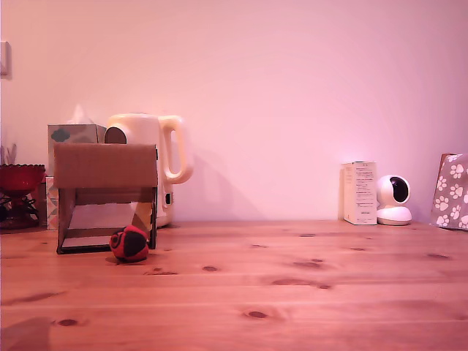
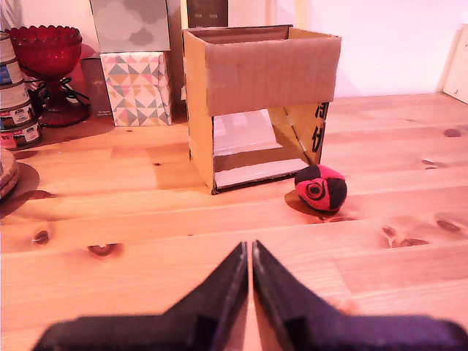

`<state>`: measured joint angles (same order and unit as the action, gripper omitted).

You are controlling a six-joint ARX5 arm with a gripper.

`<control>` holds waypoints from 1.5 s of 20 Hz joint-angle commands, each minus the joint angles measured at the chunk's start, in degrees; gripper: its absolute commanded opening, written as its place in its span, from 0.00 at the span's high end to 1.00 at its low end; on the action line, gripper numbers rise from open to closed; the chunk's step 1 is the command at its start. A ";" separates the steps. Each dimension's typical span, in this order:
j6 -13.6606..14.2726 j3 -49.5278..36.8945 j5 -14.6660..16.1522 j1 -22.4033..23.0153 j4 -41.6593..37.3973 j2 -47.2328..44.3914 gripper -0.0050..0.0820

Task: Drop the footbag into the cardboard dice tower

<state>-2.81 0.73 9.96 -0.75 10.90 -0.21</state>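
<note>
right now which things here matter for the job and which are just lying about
For the job:
- footbag
- cardboard dice tower
- gripper, shut, empty

Just lying about:
- kettle
- tissue box
- red bowl
- small camera
- white carton

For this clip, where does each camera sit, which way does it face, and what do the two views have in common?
Exterior view: low, near table height, facing the wall across the wooden table; no part of the robot shows.
Wrist view: on the arm, above the table, looking forward and down past the gripper, fingers together, at the cardboard dice tower.
Shared: the tower, the footbag on the table by its front corner, the red bowl, and the tissue box.
</note>
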 commanded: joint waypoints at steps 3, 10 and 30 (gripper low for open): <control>-0.22 -1.05 0.04 0.02 -0.31 -0.15 0.97; -2.86 -1.03 1.70 0.07 -4.00 -0.15 0.97; -10.27 13.77 9.99 8.52 -21.88 -28.68 0.97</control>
<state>-13.50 14.48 19.70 7.53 -9.43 -28.32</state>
